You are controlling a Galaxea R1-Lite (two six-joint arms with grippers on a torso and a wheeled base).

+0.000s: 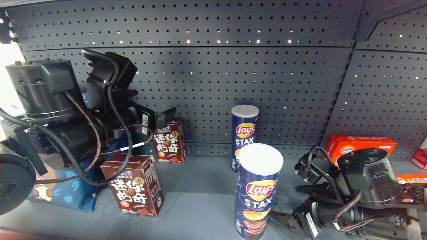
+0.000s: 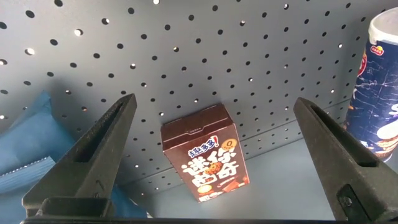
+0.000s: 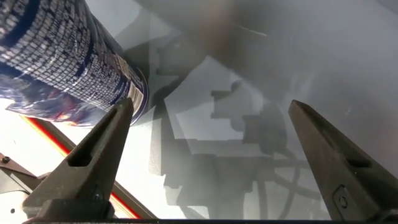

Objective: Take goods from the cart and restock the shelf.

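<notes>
Two brown cookie boxes stand on the grey shelf (image 1: 200, 200): one at the back wall (image 1: 169, 140), one nearer the front (image 1: 133, 188). My left gripper (image 1: 164, 118) hangs open just above and in front of the back box (image 2: 205, 163), which stands free between the spread fingers (image 2: 93, 155). Two tall blue chip cans stand mid-shelf, one behind (image 1: 244, 133) and one in front (image 1: 257, 190). My right gripper (image 1: 287, 206) is open low beside the front can's base (image 3: 62, 62), holding nothing.
A blue bag (image 1: 66, 193) leans at the shelf's left behind the front box. Orange boxes (image 1: 360, 146) lie at the right end. The pegboard back wall (image 1: 213, 83) closes the rear. A red strip (image 3: 56, 143) marks the shelf's front edge.
</notes>
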